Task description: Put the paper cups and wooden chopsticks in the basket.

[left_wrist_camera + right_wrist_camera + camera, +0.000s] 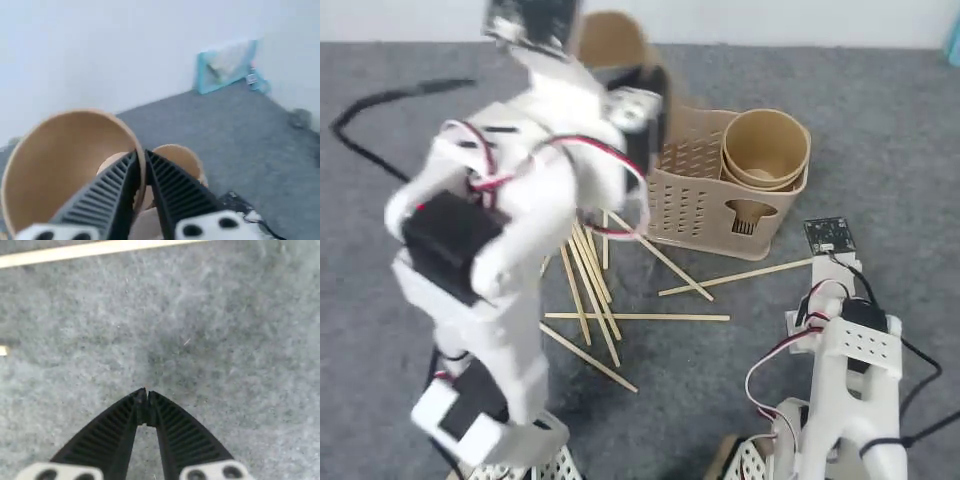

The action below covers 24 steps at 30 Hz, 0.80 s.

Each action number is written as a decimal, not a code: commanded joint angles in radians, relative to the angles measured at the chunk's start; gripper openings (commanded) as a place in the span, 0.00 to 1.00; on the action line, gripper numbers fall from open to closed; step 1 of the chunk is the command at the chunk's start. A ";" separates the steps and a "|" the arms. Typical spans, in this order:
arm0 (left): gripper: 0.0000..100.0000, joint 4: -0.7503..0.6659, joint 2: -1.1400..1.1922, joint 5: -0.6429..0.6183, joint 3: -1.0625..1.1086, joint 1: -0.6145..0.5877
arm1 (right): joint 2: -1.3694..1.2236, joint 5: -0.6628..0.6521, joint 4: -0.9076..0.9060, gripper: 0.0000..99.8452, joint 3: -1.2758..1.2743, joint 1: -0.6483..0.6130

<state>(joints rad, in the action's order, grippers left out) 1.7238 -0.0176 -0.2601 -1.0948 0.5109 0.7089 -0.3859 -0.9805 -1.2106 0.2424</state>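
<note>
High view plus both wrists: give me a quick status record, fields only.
left gripper: shut on the rim of the held paper cup, up near the basket
right gripper: shut, empty, over the grey mat
basket: upright, contains nested paper cups
wooden chopsticks: scattered on the mat beside the basket

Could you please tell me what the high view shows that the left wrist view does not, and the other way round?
The high view adds the wooden chopsticks scattered on the grey carpet beside the basket, and the right arm standing nearby. The left wrist view adds a close look at the left gripper shut on the rim of a paper cup, plus a blue-edged object at the white wall. Both share that held cup, the carpet and probably the stacked cups in the basket.
</note>
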 commanded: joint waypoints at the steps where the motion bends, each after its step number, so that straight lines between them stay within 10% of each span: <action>1: 0.01 0.026 0.043 -0.006 -0.082 0.098 | 0.025 0.002 0.016 0.01 0.000 -0.008; 24: 0.01 -0.124 0.420 0.304 -0.191 0.193 | 0.028 0.002 0.015 0.01 -0.002 -0.039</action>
<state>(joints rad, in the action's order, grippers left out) 1.6441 0.3951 -0.0069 -1.2620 0.6966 0.7089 -0.3844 -0.9789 -1.2106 0.2332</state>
